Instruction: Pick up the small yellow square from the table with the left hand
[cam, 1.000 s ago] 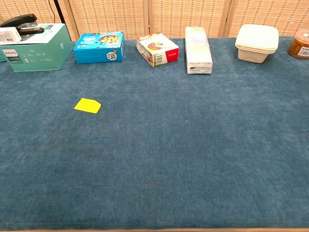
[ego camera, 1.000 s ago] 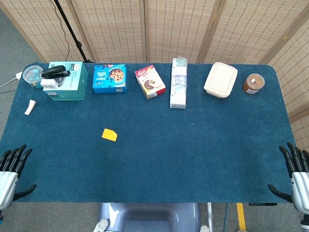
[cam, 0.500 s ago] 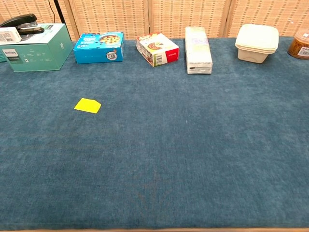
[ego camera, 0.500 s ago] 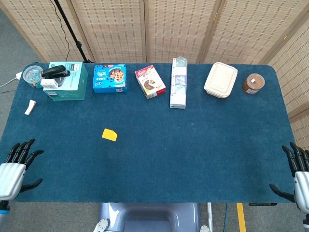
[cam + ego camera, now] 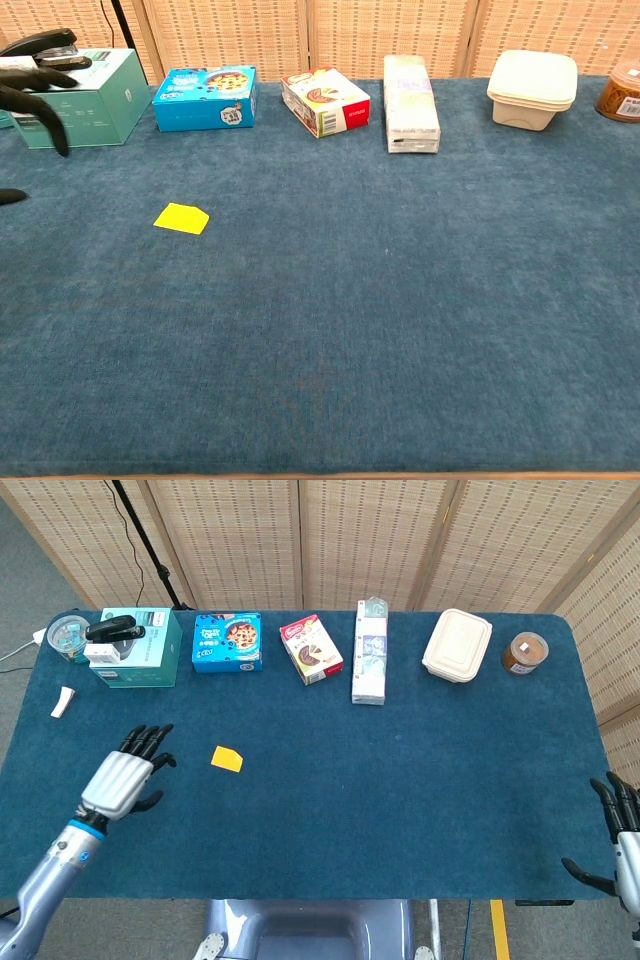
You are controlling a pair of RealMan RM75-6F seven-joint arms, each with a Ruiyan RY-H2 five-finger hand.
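Since half a second ago the left hand has swung in from the near left edge over the blue surface and now hovers just left of the yellow square, apart from it, fingers partly curled and holding nothing. That square lies flat on the cloth in the left half, nearer than the row of goods along the far edge. The right hand sits at the near right corner, partly cut off by the frame, its fingers apart and empty. Along the far edge, left to right, stand a teal box with a black stapler on top, a blue box, a red-and-white box, a long pale packet, a cream lidded container and a brown jar. Woven screens close off the room behind. From the chest camera only dark fingertips of the left hand show at the left border, overlapping the teal box; the jar is cut by the right border.
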